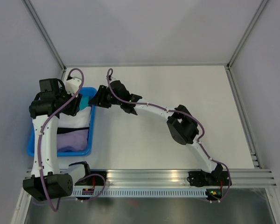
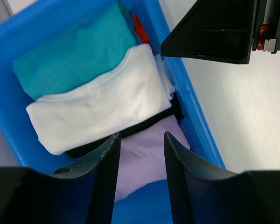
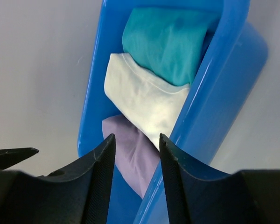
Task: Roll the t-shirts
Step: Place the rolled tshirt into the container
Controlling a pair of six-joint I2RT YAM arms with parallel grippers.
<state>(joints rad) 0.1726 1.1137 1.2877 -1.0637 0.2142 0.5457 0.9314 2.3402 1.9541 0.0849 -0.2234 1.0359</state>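
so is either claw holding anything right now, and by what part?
Nothing held. Left claw and right claw both stand open with nothing between the fingers, above the blue bin; the lavender t-shirt lies in it.

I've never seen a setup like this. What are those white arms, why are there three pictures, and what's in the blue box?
These are two robot arms fixed at the near edge of a table. One picture looks down from above; the other two come from small cameras on each arm's wrist, so the dark prongs at the bottom of those pictures are that arm's own grasping tool.

Both arms reach toward a blue bin at the table's left side. In it lie cloth bundles side by side: a teal one, a white one and a lavender t-shirt. A bit of something orange-red shows beside the teal one.

The left tool and the right tool both hang over the bin with their prongs apart, holding nothing.
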